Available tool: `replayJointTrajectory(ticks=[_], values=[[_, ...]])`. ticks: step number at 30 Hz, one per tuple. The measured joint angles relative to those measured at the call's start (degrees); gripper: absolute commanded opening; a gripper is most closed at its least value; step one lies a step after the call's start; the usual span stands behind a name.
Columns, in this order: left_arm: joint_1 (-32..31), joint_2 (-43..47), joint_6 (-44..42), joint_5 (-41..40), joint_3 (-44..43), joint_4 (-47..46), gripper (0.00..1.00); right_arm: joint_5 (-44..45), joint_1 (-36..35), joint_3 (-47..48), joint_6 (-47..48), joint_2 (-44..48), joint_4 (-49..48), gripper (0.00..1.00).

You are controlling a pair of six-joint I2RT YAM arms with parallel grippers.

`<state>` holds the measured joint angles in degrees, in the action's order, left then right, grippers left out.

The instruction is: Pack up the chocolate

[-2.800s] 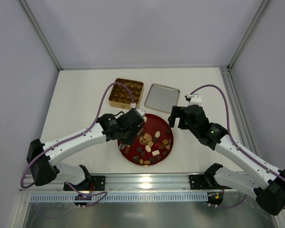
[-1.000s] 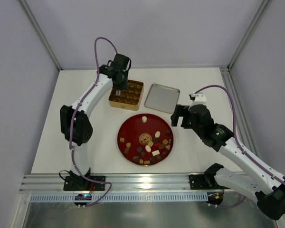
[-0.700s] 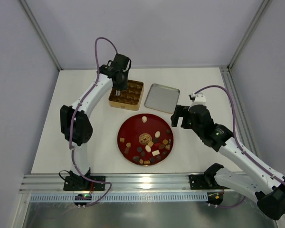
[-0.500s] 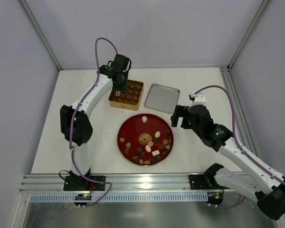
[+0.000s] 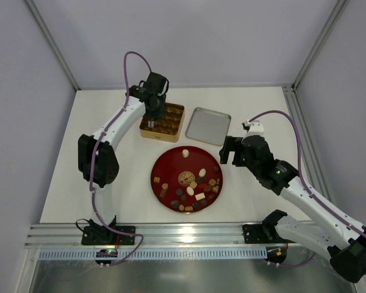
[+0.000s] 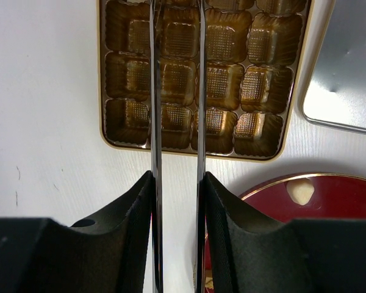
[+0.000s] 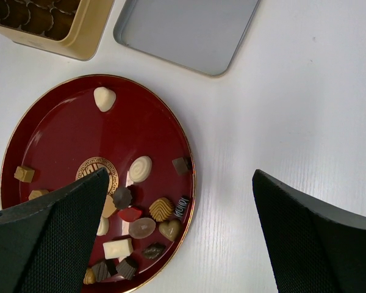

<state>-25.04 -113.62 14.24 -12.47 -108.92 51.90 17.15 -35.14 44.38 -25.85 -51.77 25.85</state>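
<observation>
Left gripper (image 5: pixel 153 120): you held it narrow over the tin (image 6: pixel 102 79), likely seating chocolate (image 7: pixel 104 98); hold untellable. Right gripper (image 7: pixel 180 180): wide above plate (image 7: pixel 61 122).

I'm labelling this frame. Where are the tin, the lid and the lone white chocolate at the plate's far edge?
tin (image 5: pixel 160 135), top view, its near wall.
lid (image 5: pixel 208 126), top view, middle of its inner face.
white chocolate (image 7: pixel 104 98), right wrist view, its centre.

Glossy red plate (image 7: pixel 55 134), softly shiny chocolate (image 7: pixel 140 168), shiny gold tin (image 7: pixel 79 43), dull silver metal lid (image 7: pixel 189 30), matt white table (image 7: pixel 305 91)
</observation>
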Motion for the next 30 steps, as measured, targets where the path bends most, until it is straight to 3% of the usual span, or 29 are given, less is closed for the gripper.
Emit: replayJointTrajectory(ticks=[16, 24, 30], values=[[0.0, 2.1, -0.5, 1.7, -0.3, 1.1, 0.39, 0.0, 0.0, 0.0, 0.0, 0.0, 0.0, 1.00], [-1.0, 16.0, 1.4, 6.2, 6.4, 1.2, 0.39, 0.0, 0.0, 0.0, 0.0, 0.0, 0.0, 1.00], [-6.8, 27.6, 2.5, 7.4, 16.5, 1.5, 0.39, 0.0, 0.3, 0.0, 0.0, 0.0, 0.0, 1.00]])
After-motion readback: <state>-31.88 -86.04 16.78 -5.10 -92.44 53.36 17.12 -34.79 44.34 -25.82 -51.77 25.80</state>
